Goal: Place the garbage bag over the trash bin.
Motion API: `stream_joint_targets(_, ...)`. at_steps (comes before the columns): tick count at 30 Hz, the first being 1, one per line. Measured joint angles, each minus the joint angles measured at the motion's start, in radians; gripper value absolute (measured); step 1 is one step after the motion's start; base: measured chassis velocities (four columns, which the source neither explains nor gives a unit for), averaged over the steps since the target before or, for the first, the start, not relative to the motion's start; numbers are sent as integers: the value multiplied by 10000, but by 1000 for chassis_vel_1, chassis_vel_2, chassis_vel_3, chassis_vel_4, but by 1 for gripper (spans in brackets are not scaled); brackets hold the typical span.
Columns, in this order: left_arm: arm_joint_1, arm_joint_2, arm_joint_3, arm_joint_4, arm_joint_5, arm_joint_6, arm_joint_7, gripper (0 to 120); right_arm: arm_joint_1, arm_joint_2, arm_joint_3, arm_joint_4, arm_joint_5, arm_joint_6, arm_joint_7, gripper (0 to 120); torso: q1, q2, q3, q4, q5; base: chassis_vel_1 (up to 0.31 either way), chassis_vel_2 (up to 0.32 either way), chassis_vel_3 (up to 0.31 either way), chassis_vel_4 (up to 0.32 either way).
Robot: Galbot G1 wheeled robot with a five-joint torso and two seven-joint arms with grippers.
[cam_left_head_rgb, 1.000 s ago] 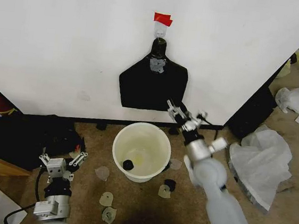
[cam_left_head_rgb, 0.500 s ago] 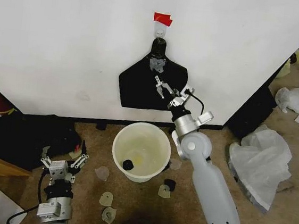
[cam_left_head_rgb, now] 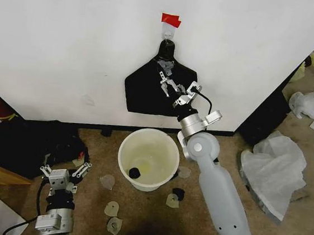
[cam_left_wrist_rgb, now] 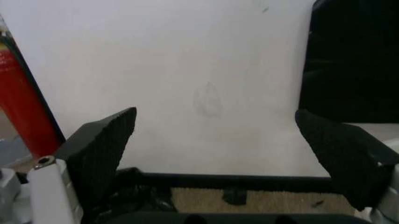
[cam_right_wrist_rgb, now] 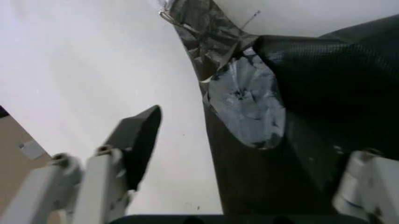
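We see a white wall [cam_left_head_rgb: 69, 46] rising behind a brown carpeted floor [cam_left_head_rgb: 146, 217], and on that wall a black garbage bag [cam_left_head_rgb: 148, 91] hangs flat from a hook [cam_left_head_rgb: 168, 33] marked with a strip of red tape [cam_left_head_rgb: 171, 19]. Directly below the bag, the trash bin [cam_left_head_rgb: 148, 159] stands upright on the floor close to the wall, a round cream bucket with a small dark object [cam_left_head_rgb: 134, 173] lying inside it. Crumpled white plastic sheeting [cam_left_head_rgb: 275, 166] lies on the floor to the right. Our right arm reaches up from the lower right, and the right gripper [cam_left_head_rgb: 170, 86] sits against the upper part of the hanging bag, its jaws spread wide with the bag's gathered neck and a grey patch [cam_right_wrist_rgb: 246, 102] between them. The left gripper [cam_left_head_rgb: 61, 172] hangs low at the left above the floor, well apart from the bin, its jaws also wide and holding nothing.
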Motion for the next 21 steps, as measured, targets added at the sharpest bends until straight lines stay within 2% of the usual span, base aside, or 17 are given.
stream_joint_targets(5,80,-58,0,-138,32,-11,3,100,0,11,45,-10,2,-18,-20,46,0,1,0,-2,-1,0,0,0,0)
stream_joint_targets(6,80,-58,0,-138,32,-11,3,100,0,11,45,-10,2,-18,-20,46,0,1,0,-2,-1,0,0,0,0)
stream_joint_targets(9,92,-65,0,-159,32,-17,-5,100,51,5,45,-22,24,-39,7,32,0,1,0,-2,-2,0,0,0,0)
stream_joint_targets(13,102,-69,1,-175,32,-25,-14,100,60,6,45,-32,57,-47,71,22,0,1,0,-2,-2,0,0,0,0)
stream_joint_targets(18,86,-43,-3,-187,17,-31,-33,100,69,5,109,-71,139,-61,217,0,0,1,0,-2,-1,0,0,0,0)
stream_joint_targets(21,61,-38,-3,-187,5,-29,-42,100,71,-6,129,-82,141,-61,259,0,0,1,0,-2,-2,0,0,0,0)
